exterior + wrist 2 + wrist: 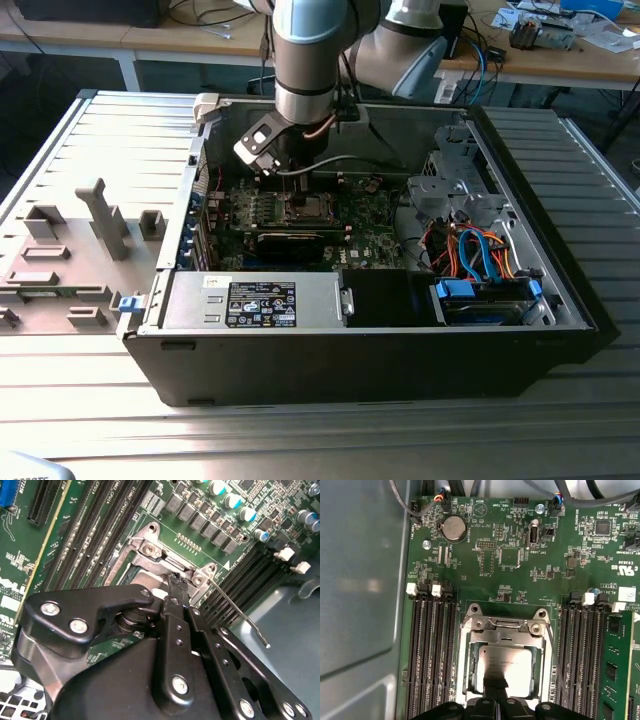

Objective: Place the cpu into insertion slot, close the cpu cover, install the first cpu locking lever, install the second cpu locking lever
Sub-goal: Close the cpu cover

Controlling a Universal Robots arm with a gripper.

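Observation:
In the first wrist view the cpu lies flat in the insertion slot, its pale silver top showing through the window of the cpu cover, which lies down over it. My gripper is shut, its narrow fingertips together over the cpu's near edge, with nothing held. A thin wire locking lever runs along one side of the socket. In the second wrist view this lever sticks out free over the memory slots. In the exterior view the arm reaches down into the computer case, and the gripper hangs right above the socket.
Long black memory slots flank the socket, with a green memory stick beside them. A coin battery sits farther up the board. The case holds a power supply and a drive cage with blue cables. Grey fixtures stand at the exterior view's left.

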